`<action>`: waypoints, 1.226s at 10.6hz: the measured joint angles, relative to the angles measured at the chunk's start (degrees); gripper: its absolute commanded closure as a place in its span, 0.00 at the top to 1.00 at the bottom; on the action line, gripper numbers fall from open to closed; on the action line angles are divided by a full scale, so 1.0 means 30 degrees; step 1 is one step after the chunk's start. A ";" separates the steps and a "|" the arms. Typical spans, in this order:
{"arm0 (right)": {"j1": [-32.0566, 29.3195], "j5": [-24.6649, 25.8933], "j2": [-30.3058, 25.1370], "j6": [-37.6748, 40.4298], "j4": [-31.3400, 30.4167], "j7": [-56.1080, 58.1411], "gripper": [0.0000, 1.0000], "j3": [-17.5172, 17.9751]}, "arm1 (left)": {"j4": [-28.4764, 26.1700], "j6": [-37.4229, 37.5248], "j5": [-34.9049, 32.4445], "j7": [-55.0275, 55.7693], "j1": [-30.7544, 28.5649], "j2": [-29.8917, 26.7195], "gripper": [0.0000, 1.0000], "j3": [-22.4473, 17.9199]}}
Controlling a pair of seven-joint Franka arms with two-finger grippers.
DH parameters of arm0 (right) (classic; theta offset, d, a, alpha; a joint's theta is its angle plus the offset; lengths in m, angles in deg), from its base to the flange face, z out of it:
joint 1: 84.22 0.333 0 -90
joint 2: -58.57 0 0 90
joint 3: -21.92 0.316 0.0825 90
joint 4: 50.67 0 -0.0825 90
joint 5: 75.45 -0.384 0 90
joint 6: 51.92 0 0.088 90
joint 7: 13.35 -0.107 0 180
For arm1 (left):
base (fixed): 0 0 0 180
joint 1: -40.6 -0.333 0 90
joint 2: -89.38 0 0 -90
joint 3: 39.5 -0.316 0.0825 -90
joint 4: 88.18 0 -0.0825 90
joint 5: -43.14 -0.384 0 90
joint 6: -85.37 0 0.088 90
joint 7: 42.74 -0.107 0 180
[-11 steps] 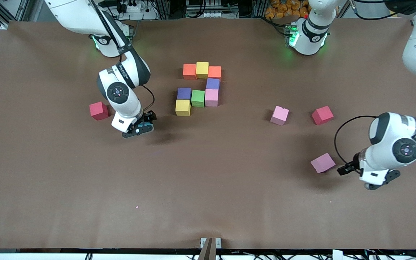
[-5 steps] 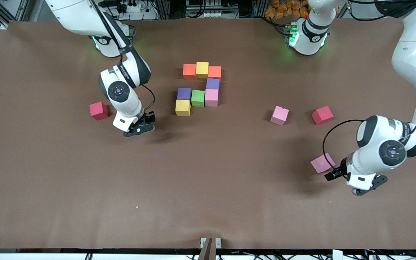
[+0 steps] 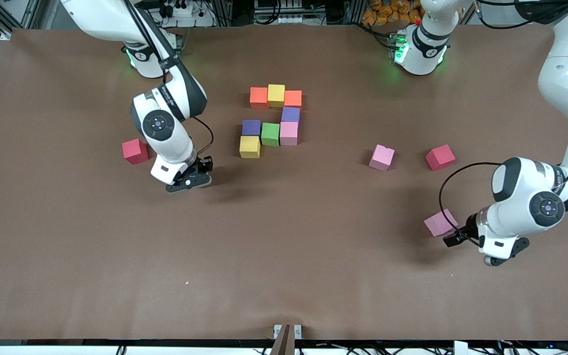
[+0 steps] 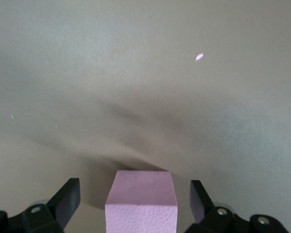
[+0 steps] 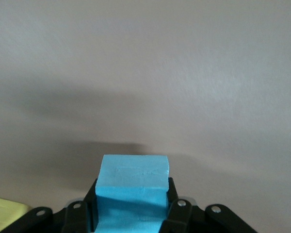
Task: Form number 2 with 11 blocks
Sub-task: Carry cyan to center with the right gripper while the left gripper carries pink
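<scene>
The left hand [image 3: 454, 231] has moved across from beside the loose pink block [image 3: 440, 222] to straddle it, fingers [image 4: 65, 201] spread wide on either flank, not touching. The right hand [image 3: 189, 178], low over the table [image 3: 284, 256] near a red cube [image 3: 135, 151], has closed and now pinches the light blue block [image 5: 132, 187]. The unfinished number 2 [image 3: 274, 121], eight cubes so far, sits mid-table. Another pink block [image 3: 381, 157] and a second red cube [image 3: 440, 157] lie toward the left arm's end.

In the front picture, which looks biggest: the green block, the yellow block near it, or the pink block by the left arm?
1. Pink block, slightly biggest, though it sits nearer the camera.
2. Yellow block and green block: look alike.
</scene>
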State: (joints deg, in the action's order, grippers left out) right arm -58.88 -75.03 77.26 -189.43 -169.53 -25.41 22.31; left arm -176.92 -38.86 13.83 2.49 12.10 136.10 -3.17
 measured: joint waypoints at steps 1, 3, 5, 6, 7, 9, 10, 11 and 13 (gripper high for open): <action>0.0281 -0.0901 0.0005 0.0109 0.0448 -0.0184 0.37 0.0020 | -0.0141 -0.0013 0.0004 0.0003 0.0012 0.0005 1.00 0.0000; 0.1122 -0.1591 0.0196 0.0162 0.1134 -0.1732 0.37 0.0045 | -0.0445 -0.0243 0.0008 0.0003 0.0010 0.0019 1.00 0.0000; 0.2255 -0.1628 0.1197 0.0164 0.2724 -0.4227 0.37 0.0069 | -0.0793 -0.0423 0.0009 0.0003 0.0053 0.0081 1.00 0.0003; 0.2932 -0.1633 0.1922 0.0188 0.3516 -0.5470 0.37 0.0067 | -0.0912 -0.0466 0.0009 0.0004 0.0080 0.0097 1.00 0.0008; 0.3599 -0.1633 0.2644 0.0207 0.4006 -0.6566 0.37 0.0023 | -0.1028 -0.0473 0.0009 0.0004 0.0104 0.0116 1.00 0.0012; 0.4475 -0.1633 0.3697 0.0229 0.4179 -0.7586 0.37 -0.0134 | -0.1158 -0.0479 0.0009 0.0004 0.0166 0.0227 0.93 0.0010; 0.4559 -0.1633 0.3904 0.0285 0.4115 -0.7785 0.37 -0.0156 | -0.1213 -0.0484 0.0009 0.0029 0.0201 0.0286 0.60 0.0010; 0.4557 -0.1633 0.3873 0.0486 0.4013 -0.7819 0.37 -0.0202 | -0.1259 -0.0485 0.0009 0.0036 0.0219 0.0332 0.26 0.0010; 0.4555 -0.1633 0.3586 0.1200 0.3869 -0.7831 0.37 -0.0298 | -0.1304 -0.0493 0.0009 0.0054 0.0219 0.0350 0.15 0.0009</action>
State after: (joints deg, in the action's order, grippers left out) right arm -45.21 -79.93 88.02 -185.83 -157.93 -48.90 21.41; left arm -180.83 -40.34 13.86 2.65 12.75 137.15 -3.15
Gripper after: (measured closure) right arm 0.463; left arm 0.225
